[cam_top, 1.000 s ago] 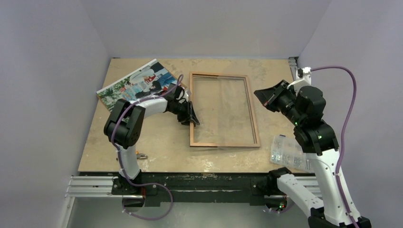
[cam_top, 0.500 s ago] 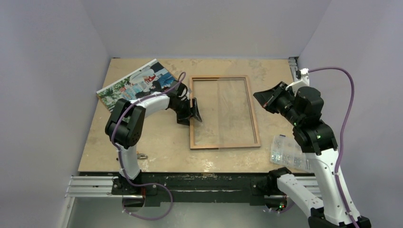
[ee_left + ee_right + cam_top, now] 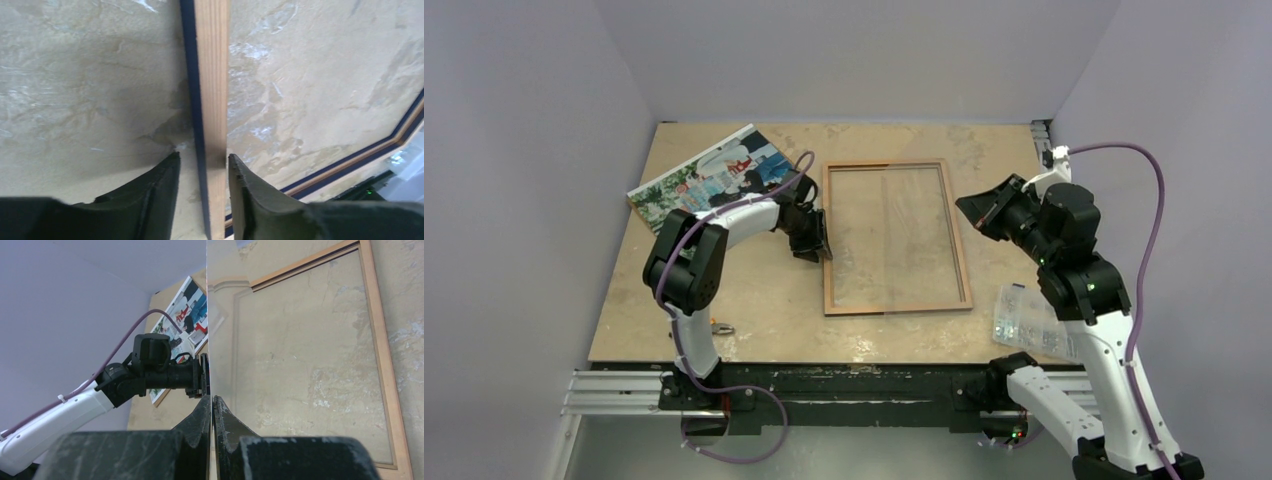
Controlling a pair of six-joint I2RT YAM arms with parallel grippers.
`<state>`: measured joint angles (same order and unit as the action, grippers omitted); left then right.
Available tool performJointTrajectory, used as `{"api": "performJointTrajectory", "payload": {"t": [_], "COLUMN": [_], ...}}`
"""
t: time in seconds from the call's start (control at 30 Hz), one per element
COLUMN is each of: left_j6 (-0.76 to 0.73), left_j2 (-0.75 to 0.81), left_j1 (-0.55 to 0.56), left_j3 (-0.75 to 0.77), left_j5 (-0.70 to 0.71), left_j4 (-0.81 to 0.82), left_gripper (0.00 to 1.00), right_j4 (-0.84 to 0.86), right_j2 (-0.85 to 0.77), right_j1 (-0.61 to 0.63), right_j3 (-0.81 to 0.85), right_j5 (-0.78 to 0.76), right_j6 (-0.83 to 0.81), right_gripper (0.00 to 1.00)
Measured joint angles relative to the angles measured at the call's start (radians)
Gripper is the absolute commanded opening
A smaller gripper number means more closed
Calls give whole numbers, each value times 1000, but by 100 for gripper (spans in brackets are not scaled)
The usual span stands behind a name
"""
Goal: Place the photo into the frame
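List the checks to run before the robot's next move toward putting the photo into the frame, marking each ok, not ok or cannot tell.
1. Frame lying on the table, wooden back up: ok.
2. Left gripper astride the frame's left rail: ok.
3. Left gripper clamped on that rail: not ok, a gap shows beside one finger.
4. Photo inside the frame: not ok, it lies at the table's far left corner.
5. Right gripper shut: ok.
6. Right gripper holding the thin clear edge that rises from between its jaws: cannot tell.
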<state>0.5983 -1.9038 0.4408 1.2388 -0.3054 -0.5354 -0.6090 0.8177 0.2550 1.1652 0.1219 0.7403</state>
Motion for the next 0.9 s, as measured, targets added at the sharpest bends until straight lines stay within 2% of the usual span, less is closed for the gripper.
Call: {"api": "performJointTrajectory", "payload": {"t": [0.53, 0.9], "left_j6": [-31, -6], "left_j2": [38, 124], "left_j1": [45, 66], "left_j3": [-70, -206], "left_j5": [41, 40], "left_j4": [95, 206], "left_gripper": [7, 5], "right_j4": [13, 26], "right_j2": [8, 14], "right_j1": [0, 0], "right_j3": [-45, -61], "right_j5": [0, 0], "right_j6": [0, 1], "right_gripper": [0, 0]}}
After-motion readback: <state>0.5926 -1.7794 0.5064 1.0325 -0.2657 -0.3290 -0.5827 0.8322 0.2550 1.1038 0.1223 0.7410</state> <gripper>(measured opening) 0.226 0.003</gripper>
